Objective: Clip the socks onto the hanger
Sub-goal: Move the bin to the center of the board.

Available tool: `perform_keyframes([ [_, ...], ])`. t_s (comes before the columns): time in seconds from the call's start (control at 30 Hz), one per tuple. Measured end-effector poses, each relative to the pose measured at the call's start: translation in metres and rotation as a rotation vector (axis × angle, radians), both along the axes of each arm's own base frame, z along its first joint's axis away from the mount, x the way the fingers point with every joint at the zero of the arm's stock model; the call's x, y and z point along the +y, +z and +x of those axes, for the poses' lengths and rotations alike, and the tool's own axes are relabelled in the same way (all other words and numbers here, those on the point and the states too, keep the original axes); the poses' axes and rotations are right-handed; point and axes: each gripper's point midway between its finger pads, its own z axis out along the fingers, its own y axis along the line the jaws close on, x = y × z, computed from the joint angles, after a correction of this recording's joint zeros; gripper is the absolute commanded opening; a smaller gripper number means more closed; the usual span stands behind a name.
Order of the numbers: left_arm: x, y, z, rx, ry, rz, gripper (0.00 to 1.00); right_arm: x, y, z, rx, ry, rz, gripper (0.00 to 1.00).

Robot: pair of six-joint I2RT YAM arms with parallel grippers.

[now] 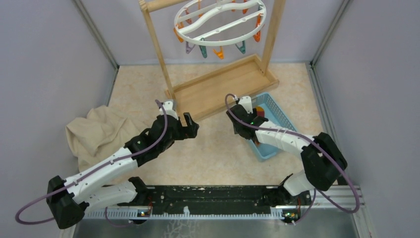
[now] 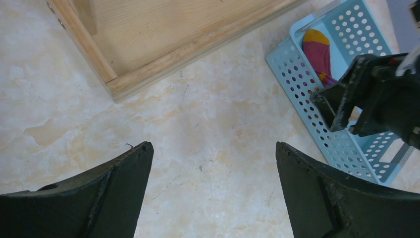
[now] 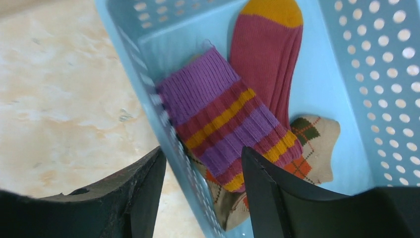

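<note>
The maroon-purple sock [image 3: 237, 114] lies over the tan sock [image 3: 312, 144] in the blue basket [image 3: 376, 74], centre right of the top view; the hanger [image 1: 218, 42] hangs top centre. The right gripper [image 3: 202, 153], open and empty, has a finger either side of the basket wall; the left gripper [image 2: 213, 146] gapes wide, empty

both the left arm [image 1: 114, 166] and the right arm [image 1: 289, 140] were built of smooth white links joined by chunky black joint housings. a thin mauve cable [image 1: 164, 124] trailed along each arm in loose loops, and the bases were bolted to a black rail [image 1: 218, 198] edged with a white toothed strip. the left end effector [image 2: 213, 148] and the right end effector [image 3: 203, 158] each carried two matte black, wedge-shaped fingers [image 2: 119, 191] with slightly rough, scuffed edges.
</note>
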Motion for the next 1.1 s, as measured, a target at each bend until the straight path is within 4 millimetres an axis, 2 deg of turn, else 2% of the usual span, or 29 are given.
perform_keyframes([
  [0.1, -0.001, 0.004, 0.000, -0.012, -0.008, -0.008, 0.98, -0.012, -0.016, -0.003, 0.043, -0.032, -0.050, 0.58],
  [0.23, -0.003, 0.006, 0.000, -0.012, -0.021, 0.001, 0.98, -0.037, -0.024, -0.005, 0.070, -0.098, -0.033, 0.58],
  [0.33, -0.004, 0.011, 0.001, -0.020, -0.025, -0.008, 0.98, -0.074, -0.019, -0.004, 0.061, -0.195, -0.008, 0.57],
  [0.43, -0.004, 0.012, 0.000, -0.021, -0.028, -0.012, 0.97, -0.096, -0.006, -0.002, 0.029, -0.252, 0.015, 0.57],
  [0.8, -0.004, 0.008, 0.000, -0.014, -0.024, -0.005, 0.96, -0.073, 0.045, -0.002, -0.094, -0.130, 0.192, 0.57],
  [1.0, -0.006, 0.000, 0.002, 0.000, -0.022, 0.011, 0.95, -0.069, 0.047, -0.003, -0.087, -0.104, 0.203, 0.56],
  [1.1, -0.007, 0.000, 0.010, -0.026, -0.001, 0.013, 0.94, -0.061, 0.048, -0.004, -0.084, -0.074, 0.232, 0.54],
])
